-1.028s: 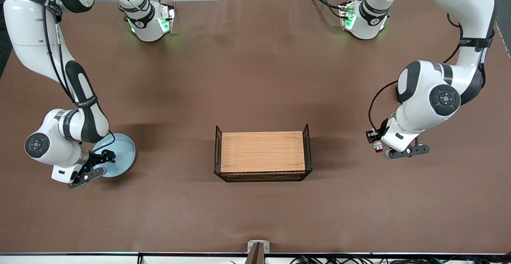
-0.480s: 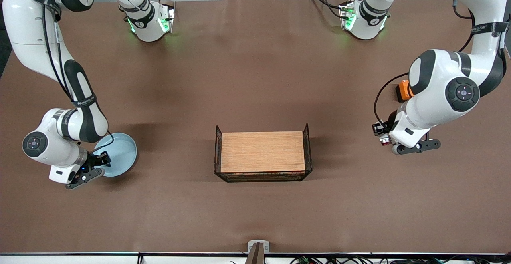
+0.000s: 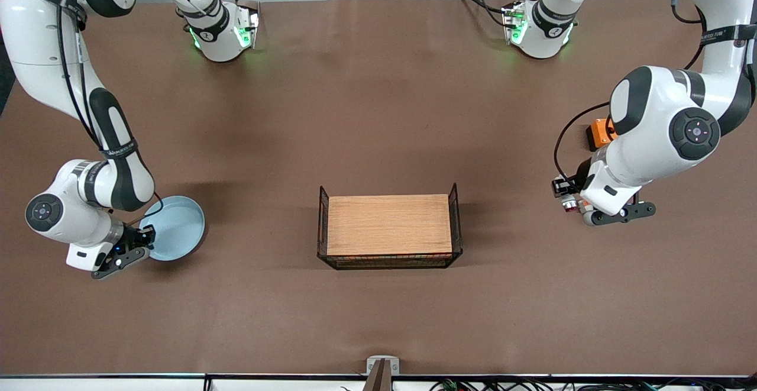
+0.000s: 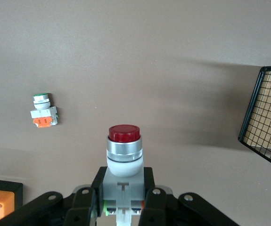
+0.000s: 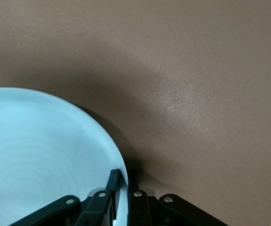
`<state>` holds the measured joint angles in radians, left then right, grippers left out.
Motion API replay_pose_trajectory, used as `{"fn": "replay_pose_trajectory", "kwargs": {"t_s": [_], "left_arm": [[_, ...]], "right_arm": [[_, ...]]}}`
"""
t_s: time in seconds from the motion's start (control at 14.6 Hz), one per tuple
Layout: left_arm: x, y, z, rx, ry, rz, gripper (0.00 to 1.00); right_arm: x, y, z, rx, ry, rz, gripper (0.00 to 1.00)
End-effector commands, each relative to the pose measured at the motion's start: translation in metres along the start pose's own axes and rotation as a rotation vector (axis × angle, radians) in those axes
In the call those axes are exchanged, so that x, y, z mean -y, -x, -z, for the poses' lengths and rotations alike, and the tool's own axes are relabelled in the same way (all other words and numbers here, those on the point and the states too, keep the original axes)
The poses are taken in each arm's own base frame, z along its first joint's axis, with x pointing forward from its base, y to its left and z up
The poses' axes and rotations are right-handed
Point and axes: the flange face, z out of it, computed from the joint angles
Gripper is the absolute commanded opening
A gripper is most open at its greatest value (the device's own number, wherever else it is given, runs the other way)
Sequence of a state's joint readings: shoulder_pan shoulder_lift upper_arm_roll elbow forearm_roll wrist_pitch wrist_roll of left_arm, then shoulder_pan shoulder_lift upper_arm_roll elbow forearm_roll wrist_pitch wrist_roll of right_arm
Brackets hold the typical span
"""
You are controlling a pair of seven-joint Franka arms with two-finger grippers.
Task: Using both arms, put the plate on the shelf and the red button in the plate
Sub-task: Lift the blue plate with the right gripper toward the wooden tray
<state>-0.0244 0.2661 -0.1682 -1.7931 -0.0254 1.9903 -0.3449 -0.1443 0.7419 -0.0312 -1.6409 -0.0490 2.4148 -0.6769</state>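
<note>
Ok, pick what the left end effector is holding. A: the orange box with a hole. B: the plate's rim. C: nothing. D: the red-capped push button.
D: the left end effector is shut on the red button, its red cap pointing outward.

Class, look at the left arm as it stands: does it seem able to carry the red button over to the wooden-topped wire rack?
Probably yes. The left gripper is shut on the red button, held above the table, and only bare table lies between it and the rack.

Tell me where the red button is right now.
The red button is held in the shut left gripper above the table at the left arm's end, between the wire basket and the orange box.
</note>
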Motion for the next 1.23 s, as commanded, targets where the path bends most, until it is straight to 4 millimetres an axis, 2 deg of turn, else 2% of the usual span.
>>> {"fn": "replay_pose_trajectory", "kwargs": {"t_s": [0.0,0.21,0.34,0.62,0.75,0.96,1.17], "left_arm": [[0.000,0.003,0.002,0.016,0.009,0.019,0.29],[0.000,0.003,0.001,0.018,0.008,0.019,0.29],[0.000,0.003,0.000,0.019,0.008,0.016,0.29],[0.000,0.003,-0.002,0.022,0.007,0.018,0.29],[0.000,0.003,-0.002,0.024,0.007,0.018,0.29],[0.000,0.003,-0.004,0.027,0.006,0.018,0.29],[0.000,0.003,-0.004,0.026,0.005,0.017,0.29]], "right_arm": [[0.004,0.006,-0.011,0.013,-0.013,0.009,0.00],[0.008,0.010,-0.008,0.042,-0.096,-0.040,0.00],[0.010,0.010,0.005,0.067,-0.178,-0.081,0.00],[0.010,0.011,0.026,0.085,-0.204,-0.086,0.00],[0.012,0.013,0.049,0.102,-0.241,-0.132,0.00],[0.023,0.015,0.095,0.143,-0.290,-0.200,0.00],[0.032,0.015,0.124,0.174,-0.362,-0.278,0.00]]}}
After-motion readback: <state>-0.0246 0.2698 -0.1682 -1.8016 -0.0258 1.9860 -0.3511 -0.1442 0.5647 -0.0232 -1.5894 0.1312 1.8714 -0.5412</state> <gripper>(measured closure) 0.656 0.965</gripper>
